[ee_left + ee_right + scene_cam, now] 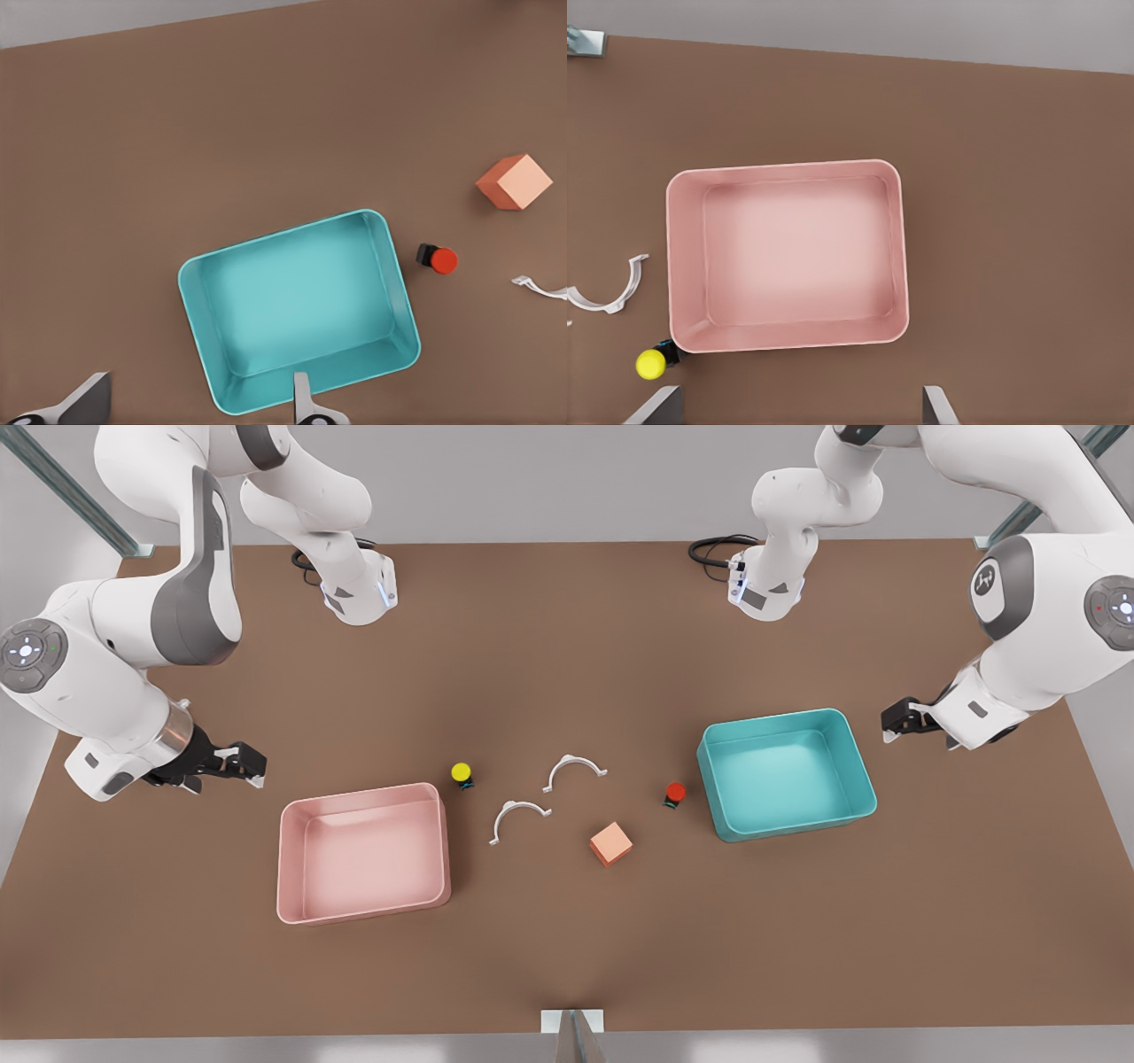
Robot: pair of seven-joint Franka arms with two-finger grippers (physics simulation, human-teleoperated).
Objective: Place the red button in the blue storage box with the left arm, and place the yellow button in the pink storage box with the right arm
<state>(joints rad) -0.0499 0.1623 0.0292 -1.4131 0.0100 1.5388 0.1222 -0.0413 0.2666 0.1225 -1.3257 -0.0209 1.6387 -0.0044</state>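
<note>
The red button [675, 792] [440, 259] stands on the brown table just outside the blue storage box [771, 720] [292, 232], on the side facing the table's middle. My left gripper [895, 722] [199, 382] hovers open at the front view's right, beside the blue box's outer edge. The yellow button [461, 772] [652, 363] stands by the far corner of the pink storage box [359, 793] [784, 168]. My right gripper [248, 766] [799, 394] hangs open at the front view's left, behind the pink box. Both boxes hold nothing.
An orange cube [611, 843] [514, 181] lies between the boxes, near the red button. Two white curved clips [574, 766] [518, 815] lie mid-table; one clip [611, 297] is close to the yellow button. A metal bracket [572, 1023] sits at the front edge.
</note>
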